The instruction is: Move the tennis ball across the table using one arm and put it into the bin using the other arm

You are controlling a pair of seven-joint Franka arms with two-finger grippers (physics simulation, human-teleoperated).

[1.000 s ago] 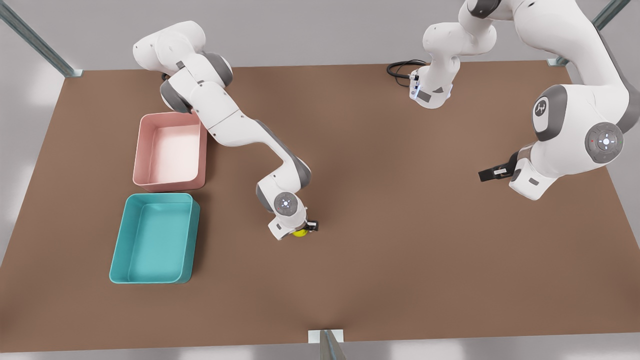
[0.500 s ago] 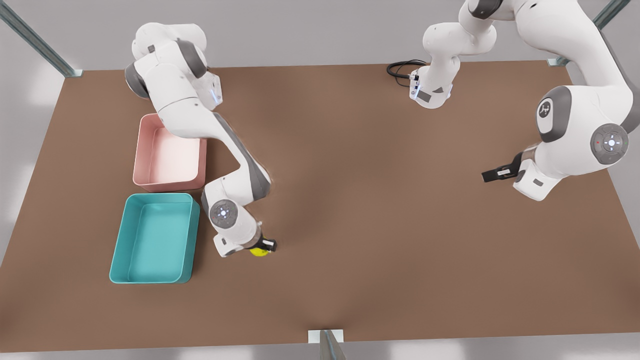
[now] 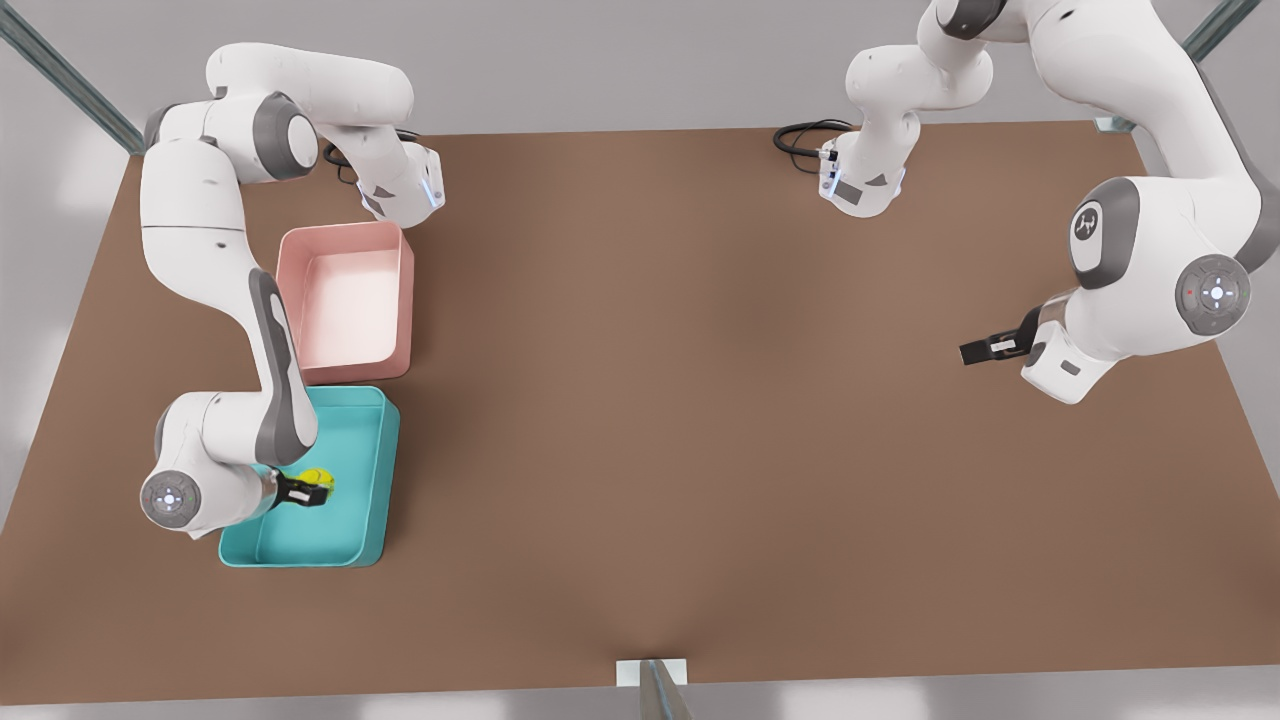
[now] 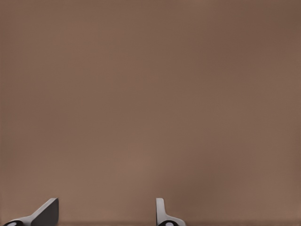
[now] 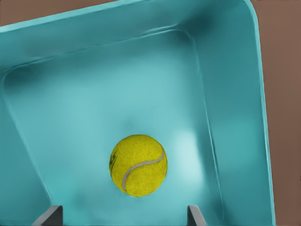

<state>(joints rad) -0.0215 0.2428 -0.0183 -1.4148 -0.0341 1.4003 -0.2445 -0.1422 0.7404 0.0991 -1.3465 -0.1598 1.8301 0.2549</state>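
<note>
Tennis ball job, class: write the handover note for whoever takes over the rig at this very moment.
Right claw: open, over the teal bin, fingers spread either side of the tennis ball.
Left claw: open, waiting over bare table at the front view's right.
Ball: inside the bin, apart from both fingers in the right wrist view; whether it rests on the floor is unclear.
Pink tray: unused, beside the bin.
Done: ball across and in the bin.
Left: withdraw the right arm.

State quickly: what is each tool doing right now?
Right tool: open over the bin, tennis ball released.
Left tool: open, holding nothing, waiting.
</note>
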